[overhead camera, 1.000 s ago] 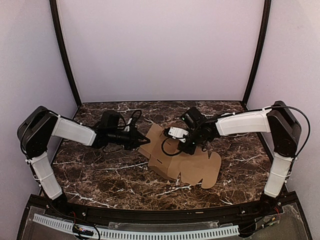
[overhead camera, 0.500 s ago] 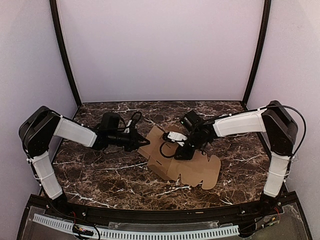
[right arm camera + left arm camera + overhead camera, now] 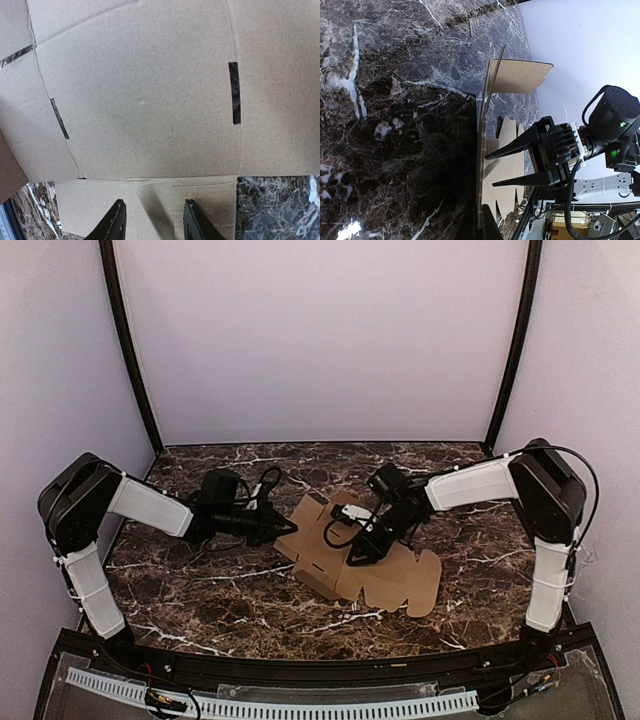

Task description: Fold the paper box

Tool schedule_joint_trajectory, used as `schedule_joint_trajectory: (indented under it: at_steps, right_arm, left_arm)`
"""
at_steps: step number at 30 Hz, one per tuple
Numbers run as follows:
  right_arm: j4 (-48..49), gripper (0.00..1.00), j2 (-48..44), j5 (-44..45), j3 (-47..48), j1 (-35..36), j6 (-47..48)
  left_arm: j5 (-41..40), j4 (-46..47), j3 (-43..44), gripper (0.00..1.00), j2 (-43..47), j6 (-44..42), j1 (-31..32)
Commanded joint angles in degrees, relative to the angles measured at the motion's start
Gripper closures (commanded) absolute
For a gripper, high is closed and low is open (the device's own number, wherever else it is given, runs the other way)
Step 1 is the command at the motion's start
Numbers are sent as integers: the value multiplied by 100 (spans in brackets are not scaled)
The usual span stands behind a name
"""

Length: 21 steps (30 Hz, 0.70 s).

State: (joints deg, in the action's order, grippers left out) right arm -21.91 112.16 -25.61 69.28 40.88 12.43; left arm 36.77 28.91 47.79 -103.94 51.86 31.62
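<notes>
The paper box (image 3: 388, 576) is a flat brown die-cut sheet with rounded tabs, lying on the table right of centre. Its left panel (image 3: 517, 77) stands up off the marble. My left gripper (image 3: 287, 528) is shut on the lower edge of that raised panel, and its dark finger (image 3: 489, 226) lies against the cardboard. My right gripper (image 3: 356, 554) points down at the sheet's middle. Its jaws are apart with nothing between them, and the tips (image 3: 153, 202) hover just over a crease. The left wrist view also shows this right gripper (image 3: 490, 171) beside the upright panel.
The dark marble table (image 3: 200, 590) is enclosed by pale walls with black corner posts (image 3: 130, 350). A black rail (image 3: 300, 675) runs along the near edge. Slots (image 3: 234, 92) are cut in the cardboard.
My right gripper has moved toward the near edge and down onto the sheet's middle, and its jaws have spread apart. The left gripper has stayed shut on the raised panel.
</notes>
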Motion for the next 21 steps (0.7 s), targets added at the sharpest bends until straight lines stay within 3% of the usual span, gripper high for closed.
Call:
schedule_joint_trajectory:
  at_steps: [1, 10, 14, 21]
  right_arm:
    - [-338, 61, 434, -131, -272, -208, -316]
    - [-245, 60, 628, -707, -294, -529, -400]
    - [-77, 60, 341, -1497, -415, -853, -350]
    - [135, 64, -40, -1300, -598, -1016, -369]
  left_arm:
    - [-109, 182, -68, 99, 50, -67, -94]
    - [-52, 76, -30, 99, 67, -190, -112]
    - [-8, 11, 7, 99, 48, -277, -113]
    - [54, -9, 61, 99, 5, -334, -121]
